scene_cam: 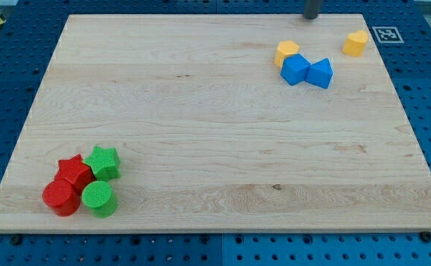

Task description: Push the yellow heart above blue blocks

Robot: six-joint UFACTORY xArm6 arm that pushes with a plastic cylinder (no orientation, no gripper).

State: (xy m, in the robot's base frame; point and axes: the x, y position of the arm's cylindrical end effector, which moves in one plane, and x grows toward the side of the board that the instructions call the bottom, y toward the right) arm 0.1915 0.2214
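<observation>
- We saw my tip point(310, 17), the lower end of the straight dark rod, at the view's top edge, just over the far rim of the pale wooden surface point(200, 111); only a short stub of the rod showed.
- The rig carried no jaws, so there was nothing wide, narrow or holding to report; the rod touched no block.
- The yellow heart-shaped block point(355, 43) lay near the view's top right corner of the surface, to the right of my tip and a little lower, apart from every other block.
- A yellow-orange block, roughly hexagonal point(287, 52), sat to the left of the heart and slightly lower, touching or almost touching the upper left of the blue pair; we could not tell which.
- The blue blocks lay just below it: a blue angular block, perhaps a pentagon point(295, 69), on the left, and a blue triangular block point(321, 73) pressed against its right side.
- The heart stood up and to the right of the blue pair, well clear of it, not directly over it in the view.
- At the view's bottom left, four blocks huddled together: a red star-shaped block point(75, 171), a green star-shaped block point(103, 162) to its right, a red cylinder point(60, 198) below the red star and a green cylinder point(97, 198) beside that.
- This cluster was well apart from my tip and from the yellow and blue blocks.
- A dark blue perforated base point(8, 89) surrounded the surface, with a small black-and-white marker tag point(386, 34) just beyond the top right corner.
</observation>
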